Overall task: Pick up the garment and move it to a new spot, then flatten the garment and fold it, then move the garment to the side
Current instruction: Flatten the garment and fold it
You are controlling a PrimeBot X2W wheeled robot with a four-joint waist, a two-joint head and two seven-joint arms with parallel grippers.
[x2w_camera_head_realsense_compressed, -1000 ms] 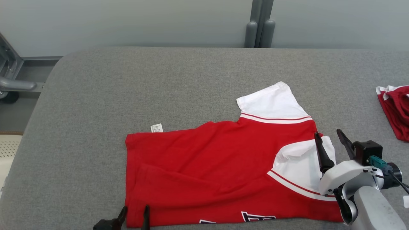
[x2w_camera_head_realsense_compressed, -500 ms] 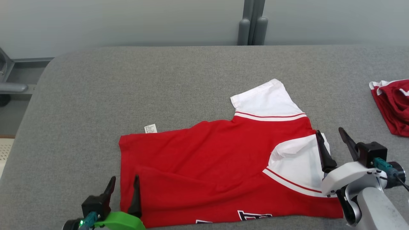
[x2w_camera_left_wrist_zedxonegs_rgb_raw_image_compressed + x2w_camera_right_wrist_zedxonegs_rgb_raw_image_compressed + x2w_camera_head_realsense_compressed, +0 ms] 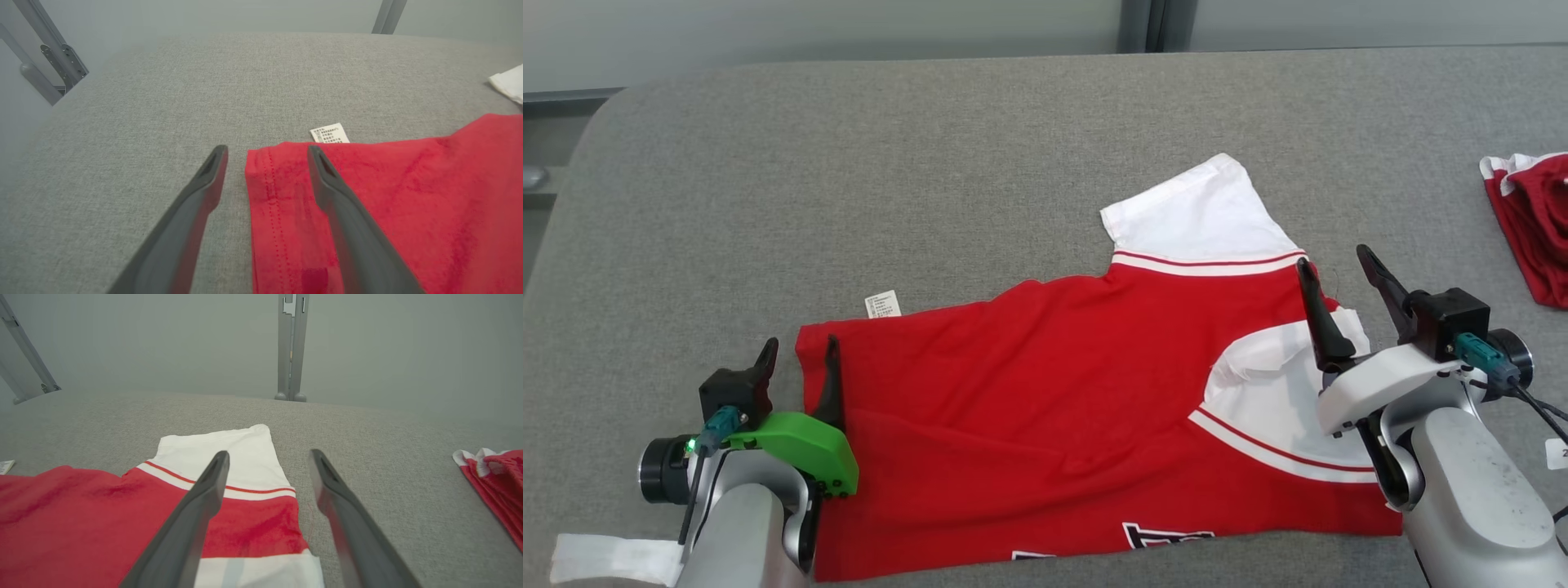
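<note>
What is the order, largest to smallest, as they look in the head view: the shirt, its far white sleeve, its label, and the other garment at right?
1. shirt
2. sleeve
3. other garment, unsure, as the picture's edge cuts it off
4. label

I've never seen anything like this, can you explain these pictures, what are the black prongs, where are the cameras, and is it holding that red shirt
It's a two-armed robot at a grey padded table. One picture comes from a camera on its head, looking down; the other two from cameras on its wrists, looking along each gripper's two dark fingers, your prongs. A red and white shirt lies spread on the table, a small white label at its far edge. The left gripper straddles the shirt's left edge, the right gripper its right edge near the white sleeves. Both are open and hold nothing. Another red and white garment lies bunched at the far right.
</note>
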